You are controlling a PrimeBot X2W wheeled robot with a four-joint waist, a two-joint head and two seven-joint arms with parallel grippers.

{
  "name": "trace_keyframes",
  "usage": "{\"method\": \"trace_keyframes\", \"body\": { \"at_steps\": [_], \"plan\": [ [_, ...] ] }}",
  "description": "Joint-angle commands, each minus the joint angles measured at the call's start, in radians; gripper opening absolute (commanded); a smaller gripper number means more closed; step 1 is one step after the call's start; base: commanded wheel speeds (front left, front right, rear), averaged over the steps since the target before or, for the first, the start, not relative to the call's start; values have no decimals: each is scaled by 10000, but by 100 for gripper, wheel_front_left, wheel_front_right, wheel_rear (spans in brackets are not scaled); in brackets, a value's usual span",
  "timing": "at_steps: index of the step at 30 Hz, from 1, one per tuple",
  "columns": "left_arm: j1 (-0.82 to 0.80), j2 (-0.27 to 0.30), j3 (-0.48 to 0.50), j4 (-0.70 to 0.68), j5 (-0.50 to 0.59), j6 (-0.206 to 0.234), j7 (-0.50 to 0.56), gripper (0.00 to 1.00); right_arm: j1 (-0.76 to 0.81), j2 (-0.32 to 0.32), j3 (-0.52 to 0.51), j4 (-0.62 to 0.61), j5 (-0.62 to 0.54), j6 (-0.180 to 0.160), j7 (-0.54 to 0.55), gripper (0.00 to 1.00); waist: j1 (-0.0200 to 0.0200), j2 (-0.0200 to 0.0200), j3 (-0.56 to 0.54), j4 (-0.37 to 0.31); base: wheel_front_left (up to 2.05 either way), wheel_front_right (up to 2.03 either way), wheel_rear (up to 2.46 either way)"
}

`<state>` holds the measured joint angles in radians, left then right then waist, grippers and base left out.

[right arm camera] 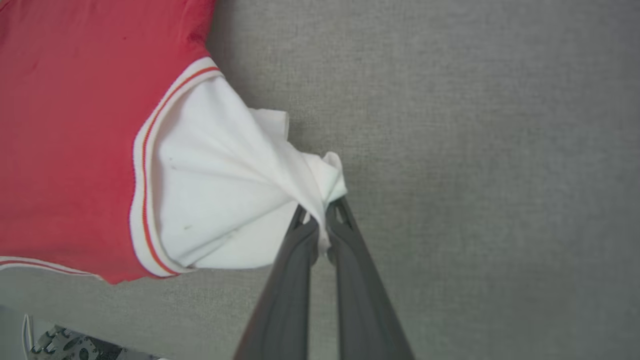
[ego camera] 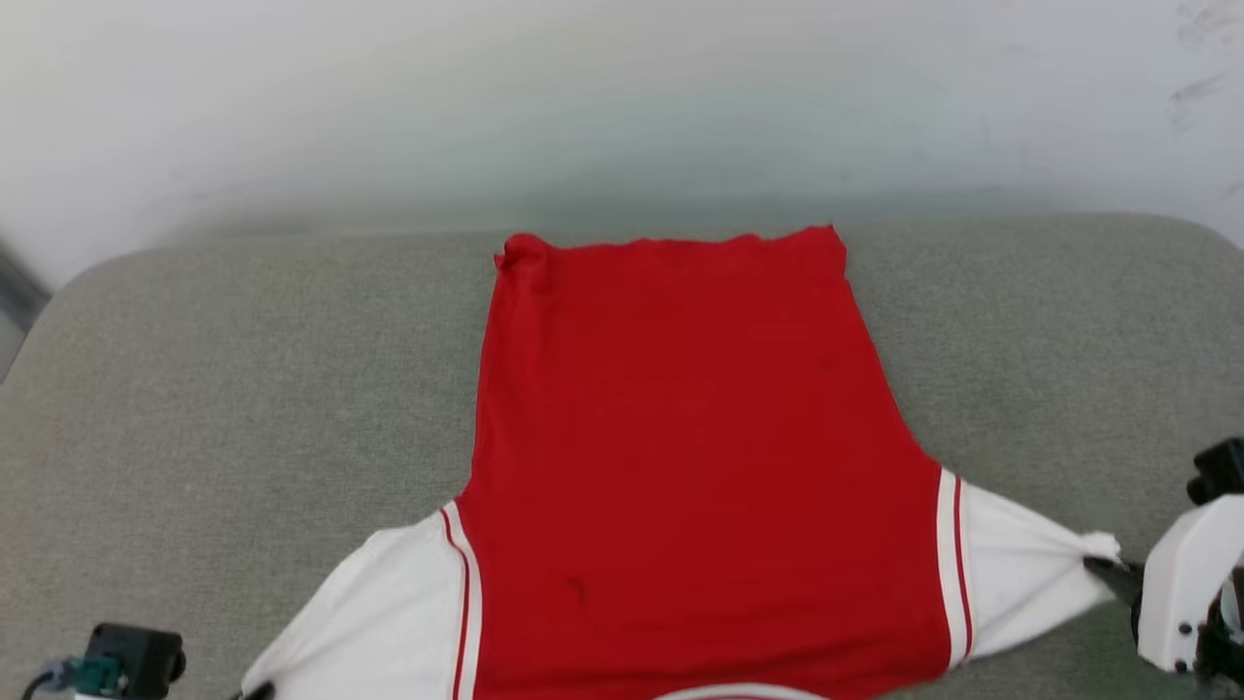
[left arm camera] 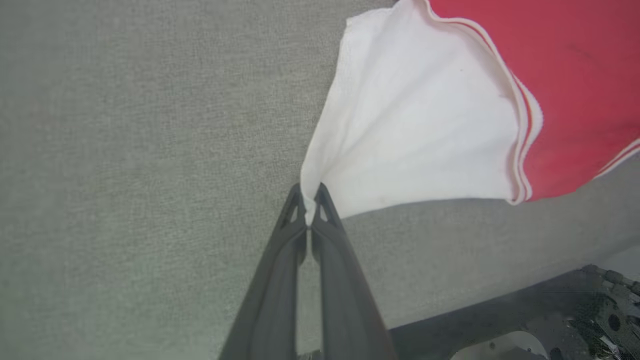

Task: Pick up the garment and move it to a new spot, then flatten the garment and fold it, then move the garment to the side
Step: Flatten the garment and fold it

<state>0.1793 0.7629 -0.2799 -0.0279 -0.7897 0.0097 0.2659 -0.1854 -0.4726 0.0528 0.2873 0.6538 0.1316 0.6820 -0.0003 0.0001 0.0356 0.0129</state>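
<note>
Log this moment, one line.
left gripper: shut on left sleeve | right gripper: shut on right sleeve | shirt: spread on grey surface

Grey fabric cushion (ego camera: 243,389), garment (ego camera: 680,437) spread flat

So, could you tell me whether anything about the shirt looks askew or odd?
The garment lies flat, but its far left hem corner is curled, and the right gripper bunches the right sleeve.

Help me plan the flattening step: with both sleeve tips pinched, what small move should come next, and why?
Probably draw both grippers slightly apart. The left gripper and right gripper each pinch a white sleeve tip of the garment, which lies spread on the grey surface; the right sleeve is bunched, so outward tension should smooth it.
</note>
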Motion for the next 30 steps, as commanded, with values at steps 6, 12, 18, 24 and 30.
{"method": "trace_keyframes", "body": {
  "at_steps": [6,12,18,24,30],
  "plan": [
    [1235,211,96,-592,-502,309,385,0,1371,74,-725,-997,150,-17,936,0,3,-1,-325,-75,0,0,0],
    [1627,101,45,-998,-702,426,442,0,1996,297,-1052,-1645,-93,-16,1287,0,3,-1,-353,-90,0,0,0],
    [1426,-228,-67,-1636,-1001,280,429,0,1935,73,-981,-2375,-204,-14,1386,19,3,-1,10,44,0,0,0],
    [1089,-271,-202,-2659,-845,291,545,0,1132,-30,-1018,-3103,-23,-11,1377,100,3,-1,700,394,0,0,0],
    [685,-121,-328,-3755,-623,285,780,0,-343,-200,-1135,-3562,-1,-10,1616,100,3,-1,1666,959,0,0,0]
  ]
}}
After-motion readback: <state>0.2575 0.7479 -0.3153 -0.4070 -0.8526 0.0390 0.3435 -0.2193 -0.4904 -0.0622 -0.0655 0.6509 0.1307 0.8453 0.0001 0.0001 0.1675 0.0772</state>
